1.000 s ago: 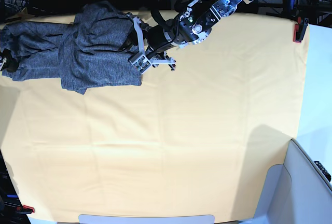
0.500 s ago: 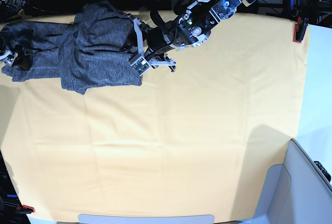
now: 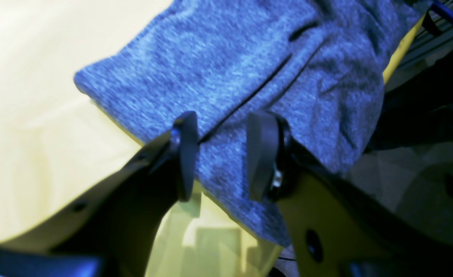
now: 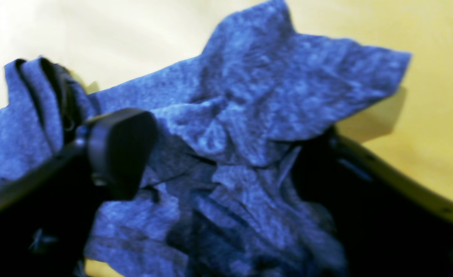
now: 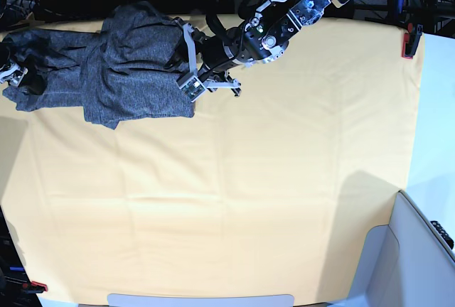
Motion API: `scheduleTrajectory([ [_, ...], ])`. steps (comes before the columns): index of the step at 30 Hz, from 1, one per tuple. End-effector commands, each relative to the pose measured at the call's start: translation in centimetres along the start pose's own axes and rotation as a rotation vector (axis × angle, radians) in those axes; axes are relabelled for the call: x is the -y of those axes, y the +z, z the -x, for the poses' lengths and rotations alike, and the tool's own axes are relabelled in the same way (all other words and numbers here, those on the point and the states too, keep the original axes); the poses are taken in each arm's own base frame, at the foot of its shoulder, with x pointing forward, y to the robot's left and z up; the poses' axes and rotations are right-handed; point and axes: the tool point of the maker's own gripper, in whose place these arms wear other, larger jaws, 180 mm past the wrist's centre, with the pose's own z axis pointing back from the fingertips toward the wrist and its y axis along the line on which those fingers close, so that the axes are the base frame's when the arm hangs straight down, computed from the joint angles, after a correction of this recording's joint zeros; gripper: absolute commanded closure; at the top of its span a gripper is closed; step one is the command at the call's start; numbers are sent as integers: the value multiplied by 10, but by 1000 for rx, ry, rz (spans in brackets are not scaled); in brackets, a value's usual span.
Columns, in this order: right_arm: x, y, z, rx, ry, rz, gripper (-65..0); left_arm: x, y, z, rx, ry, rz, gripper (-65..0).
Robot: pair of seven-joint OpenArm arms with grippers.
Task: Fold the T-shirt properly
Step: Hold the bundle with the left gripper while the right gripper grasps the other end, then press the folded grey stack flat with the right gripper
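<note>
We found the heather-grey, thin knit T-shirt (image 5: 114, 72) bunched at the yellow cloth's (image 5: 270, 179) far edge. Soft and limp, best pinched at hems. Left gripper (image 3: 220, 154) straddled its edge, jaws apart; right gripper (image 4: 226, 154) stood wide around crumpled fabric.

The left arm (image 5: 284, 26) is black with silver plates, black cables and black jaws.

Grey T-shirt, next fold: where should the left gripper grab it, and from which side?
Probably the T-shirt's double-layered straight edge nearest the left gripper, approached from the bare yellow cloth side. The wrist view shows a flat, firm hem with a fold line between the open jaws, while the far end by the right gripper is crumpled.
</note>
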Motion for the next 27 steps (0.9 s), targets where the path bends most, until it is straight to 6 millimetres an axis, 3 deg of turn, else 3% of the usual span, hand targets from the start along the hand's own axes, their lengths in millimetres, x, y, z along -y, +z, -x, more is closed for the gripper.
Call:
scheduleTrajectory([
  [1,8,-1,60,-250,-8,45,-413,1,2,-15,45,-8,8,-211],
  [6,8,-1,58,-247,-6,46,-47,2,2,-14,45,-7,8,-211],
  [7,9,-1,59,-249,-6,46,0,2,2,-14,45,-7,8,-211],
  [18,7,-1,49,-209,10,47,-30,1,4,-14,46,-11,6,-211],
  [22,-16,-2,28,-155,107,25,0,-6,5,-15,50,-2,-9,-211],
  [27,-68,-1,10,-53,166,10,0,-33,20,-29,107,50,-82,-211],
])
